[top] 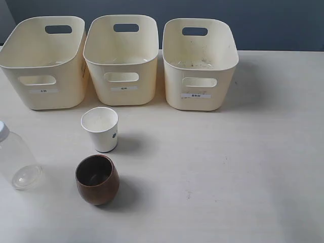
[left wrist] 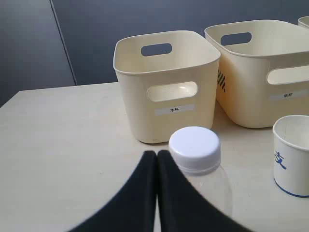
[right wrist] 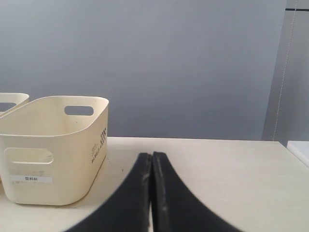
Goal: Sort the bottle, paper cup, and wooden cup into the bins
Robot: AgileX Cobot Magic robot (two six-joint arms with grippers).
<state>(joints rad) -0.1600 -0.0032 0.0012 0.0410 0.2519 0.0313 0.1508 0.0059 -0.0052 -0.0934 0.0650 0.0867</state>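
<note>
The clear bottle [top: 16,158] with a white cap stands at the table's left edge; in the left wrist view the bottle [left wrist: 200,166] is just beyond and beside my left gripper [left wrist: 157,153], which is shut and empty. The white paper cup [top: 100,129] stands upright in front of the middle bin, and its edge shows as the paper cup [left wrist: 292,154]. The brown wooden cup [top: 97,179] sits just nearer than it. Three cream bins [top: 124,58] line the back. My right gripper [right wrist: 151,155] is shut on nothing, away from the objects. Neither gripper shows in the exterior view.
The left bin [top: 43,61] and right bin [top: 200,63] flank the middle one; the right bin [right wrist: 53,147] also shows in the right wrist view. The pale table [top: 243,167] runs on to the right of the cups. A dark wall stands behind.
</note>
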